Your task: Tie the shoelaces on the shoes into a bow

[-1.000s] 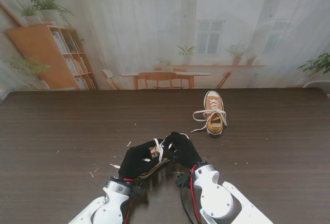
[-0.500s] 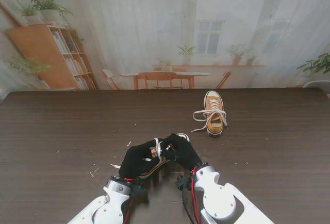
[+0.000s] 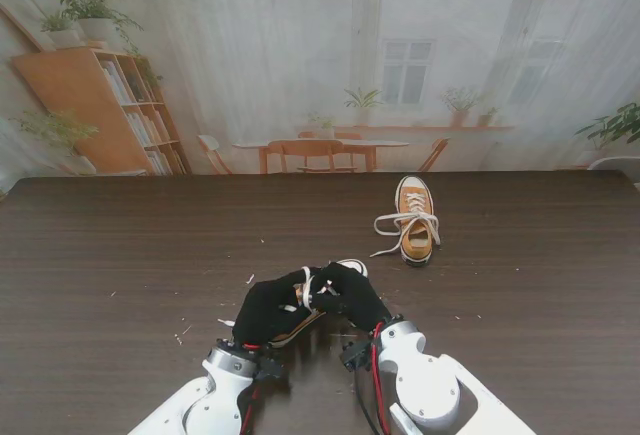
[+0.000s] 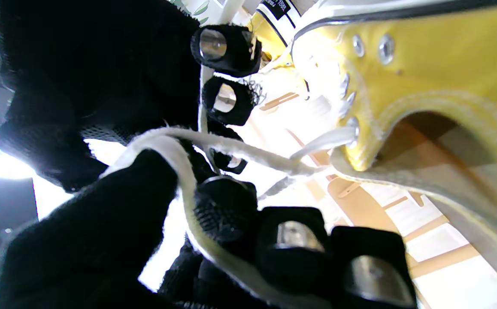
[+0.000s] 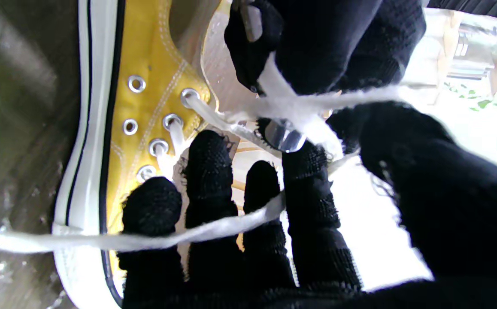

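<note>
A yellow canvas shoe (image 3: 296, 331) with a white toe cap lies close to me, mostly hidden under both black-gloved hands. My left hand (image 3: 268, 309) and right hand (image 3: 348, 293) meet over its lacing. In the left wrist view the white shoelace (image 4: 231, 148) leaves the top eyelet of the shoe (image 4: 424, 56) and wraps over my left hand (image 4: 115, 223). In the right wrist view another lace strand (image 5: 214, 227) crosses my right hand's fingers (image 5: 308, 201), and the left hand (image 5: 330, 43) pinches a strand (image 5: 283, 103) by the shoe (image 5: 145, 86). The second yellow shoe (image 3: 415, 221) stands farther off to the right, its laces spread out.
The dark wooden table (image 3: 120, 245) carries small pale scraps (image 3: 183, 333) left of my hands. A printed room backdrop (image 3: 320, 65) rises behind the table's far edge.
Both hands have drawn slightly closer together over the near shoe, and its white toe cap shows a little more. The far shoe has not moved.
</note>
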`<state>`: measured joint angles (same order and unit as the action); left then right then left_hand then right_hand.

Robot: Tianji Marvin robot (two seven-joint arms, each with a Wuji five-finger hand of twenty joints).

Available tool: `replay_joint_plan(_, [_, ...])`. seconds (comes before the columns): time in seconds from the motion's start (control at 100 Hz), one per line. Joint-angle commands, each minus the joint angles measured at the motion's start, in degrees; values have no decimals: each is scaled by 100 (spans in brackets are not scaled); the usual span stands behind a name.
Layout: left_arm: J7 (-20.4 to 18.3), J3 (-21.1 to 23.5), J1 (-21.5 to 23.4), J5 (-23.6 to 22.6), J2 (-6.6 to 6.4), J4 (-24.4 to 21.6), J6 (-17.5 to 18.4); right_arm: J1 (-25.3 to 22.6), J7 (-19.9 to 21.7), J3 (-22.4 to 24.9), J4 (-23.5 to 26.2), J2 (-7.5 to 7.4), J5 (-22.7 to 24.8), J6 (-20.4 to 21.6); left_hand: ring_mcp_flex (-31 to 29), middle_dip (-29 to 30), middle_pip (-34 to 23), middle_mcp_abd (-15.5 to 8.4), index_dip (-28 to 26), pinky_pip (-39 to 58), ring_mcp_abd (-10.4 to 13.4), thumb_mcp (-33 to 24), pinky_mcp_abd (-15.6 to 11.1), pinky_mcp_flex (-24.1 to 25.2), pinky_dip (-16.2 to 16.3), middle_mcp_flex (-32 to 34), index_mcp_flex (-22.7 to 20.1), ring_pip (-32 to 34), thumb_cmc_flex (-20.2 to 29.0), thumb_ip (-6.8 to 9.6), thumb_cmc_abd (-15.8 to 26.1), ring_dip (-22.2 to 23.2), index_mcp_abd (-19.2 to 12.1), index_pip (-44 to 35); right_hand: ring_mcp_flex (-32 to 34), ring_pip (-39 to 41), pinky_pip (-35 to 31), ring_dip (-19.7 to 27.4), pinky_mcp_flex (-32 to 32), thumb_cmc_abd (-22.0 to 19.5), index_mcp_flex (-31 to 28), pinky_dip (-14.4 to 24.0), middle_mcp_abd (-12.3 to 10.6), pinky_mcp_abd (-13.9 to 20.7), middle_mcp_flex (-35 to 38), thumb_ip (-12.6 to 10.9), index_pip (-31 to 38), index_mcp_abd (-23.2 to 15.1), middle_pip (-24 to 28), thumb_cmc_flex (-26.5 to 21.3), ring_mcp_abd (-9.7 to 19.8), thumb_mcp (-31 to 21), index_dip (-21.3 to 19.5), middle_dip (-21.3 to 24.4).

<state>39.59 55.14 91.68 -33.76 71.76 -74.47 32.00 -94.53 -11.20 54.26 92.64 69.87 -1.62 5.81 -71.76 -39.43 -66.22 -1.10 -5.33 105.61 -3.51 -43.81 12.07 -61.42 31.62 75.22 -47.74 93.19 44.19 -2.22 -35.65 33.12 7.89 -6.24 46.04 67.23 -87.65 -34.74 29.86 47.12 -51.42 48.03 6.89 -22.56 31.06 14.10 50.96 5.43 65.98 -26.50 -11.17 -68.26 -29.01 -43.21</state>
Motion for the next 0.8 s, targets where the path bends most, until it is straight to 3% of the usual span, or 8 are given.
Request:
replay_joint_plan(0.0, [-7,-34,29,-74,9,107,38,-42,94,29,60,24,36,-76,-123,27,40,9,-45,1283,195,100,-641,-87,-60,280,-15,52,-161,-12,-27,-74,-904,60,-78,-26,27,-29,-4,300,210,53,-69,159,-160,274,47,-78,-30,-136,171,87,-140,-67])
replay_joint_plan(0.28, [182,-134,-50,-342,-16,193,38,-59,194,76,114,43,-332,-253,-124,30,41,48,-50,1299,212,67,-674,-91,-55,303,-48,72,-151,-6,-75,-67,-923,47,-97,-37,64,-24,-59,513,217,29,-111,228,-149,468,421,-196,-33,-329,207,44,-130,-42])
replay_joint_plan(0.31, [199,-142,-57,-362,-18,200,35,-58,198,79,117,46,-361,-265,-124,30,41,64,-51,1301,213,59,-679,-91,-54,306,-52,75,-139,-4,-84,-66,-921,45,-110,-40,72,-23,-80,508,238,21,-111,242,-148,510,647,-203,-29,-355,211,49,74,-30])
replay_joint_plan(0.62, [277,-192,-97,-507,-43,223,3,-47,354,93,154,27,-540,-386,-123,31,42,24,-54,1309,233,7,-704,-92,-51,324,-73,85,-137,-1,-115,-64,-949,36,-178,-31,101,-32,-163,531,59,18,-132,287,-146,540,904,-348,-62,-526,246,124,123,-9])
replay_joint_plan(0.79, [299,-204,-113,-508,-35,245,25,0,420,73,116,32,-649,-460,-123,30,42,22,-54,1309,234,5,-707,-92,-50,323,-73,85,-139,-1,-108,-65,-960,36,-195,-13,98,-46,-196,405,-20,36,-149,317,-131,445,1069,-379,-73,-707,259,153,182,1])
